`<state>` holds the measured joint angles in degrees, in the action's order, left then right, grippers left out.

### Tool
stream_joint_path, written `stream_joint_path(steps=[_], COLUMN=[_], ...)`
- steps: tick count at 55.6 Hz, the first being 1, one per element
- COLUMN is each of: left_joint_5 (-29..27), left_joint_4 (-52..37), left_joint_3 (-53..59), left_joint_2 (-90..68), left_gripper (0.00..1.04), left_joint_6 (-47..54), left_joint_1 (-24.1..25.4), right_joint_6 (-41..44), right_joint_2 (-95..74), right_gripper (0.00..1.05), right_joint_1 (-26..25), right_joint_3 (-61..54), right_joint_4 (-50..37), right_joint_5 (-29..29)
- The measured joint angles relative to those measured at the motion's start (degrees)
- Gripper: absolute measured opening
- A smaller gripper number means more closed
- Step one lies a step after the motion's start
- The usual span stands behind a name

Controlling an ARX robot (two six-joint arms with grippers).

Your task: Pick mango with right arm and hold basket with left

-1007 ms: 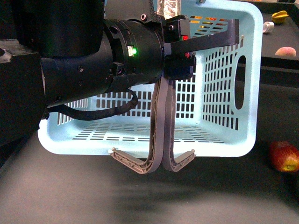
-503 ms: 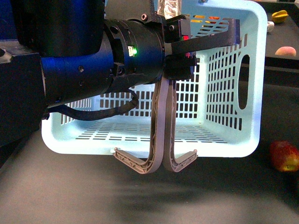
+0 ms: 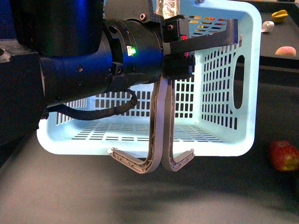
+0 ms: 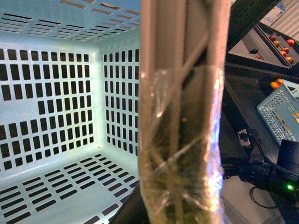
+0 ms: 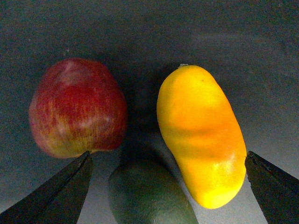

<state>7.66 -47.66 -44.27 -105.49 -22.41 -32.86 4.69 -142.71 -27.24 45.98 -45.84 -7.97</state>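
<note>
The light aqua basket [image 3: 224, 93] hangs tipped on its side, its open mouth facing the front camera. My left gripper [image 3: 180, 53] is shut on its two grey-brown handles [image 3: 161, 126], which are pressed together. In the left wrist view the handles [image 4: 182, 116], wrapped in clear film, fill the middle, with the basket's slotted inside [image 4: 56, 93] behind them. The yellow-orange mango [image 5: 201, 135] lies on the dark table in the right wrist view. My right gripper [image 5: 167, 158] is open just above it, one fingertip [image 5: 266, 182] beside the mango's end.
A red apple [image 5: 77, 107] lies next to the mango and a dark green fruit [image 5: 149, 196] sits between the fingers. In the front view a red-yellow fruit [image 3: 283, 155] lies right of the basket, with a peach [image 3: 285, 51] and a yellow star-shaped fruit [image 3: 279, 16] on the far surface.
The basket swung slightly to the right and then back to the left while held by my left gripper. The red-yellow fruit has not moved.
</note>
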Motion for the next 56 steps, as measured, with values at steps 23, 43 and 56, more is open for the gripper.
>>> stream_joint_path(steps=[23, 43, 56], left_joint_5=[-0.02, -0.04, -0.02], left_joint_4=[0.0, 0.0, 0.0], left_joint_3=[0.0, 0.0, 0.0], left_joint_2=[0.0, 0.0, 0.0], left_gripper=[0.06, 0.06, 0.06], left_joint_6=[-0.04, -0.09, -0.11], left_joint_1=[0.0, 0.0, 0.0], right_joint_6=[-2.01, -3.45, -4.33], right_joint_2=[-7.04, -11.13, -13.29], right_gripper=[0.97, 0.97, 0.97], right_joint_1=[-1.03, -1.42, -2.01], right_joint_3=[9.79, 14.49, 16.87], right_joint_4=[5.75, 8.2, 9.27], right_joint_5=[2.6, 3.43, 3.96])
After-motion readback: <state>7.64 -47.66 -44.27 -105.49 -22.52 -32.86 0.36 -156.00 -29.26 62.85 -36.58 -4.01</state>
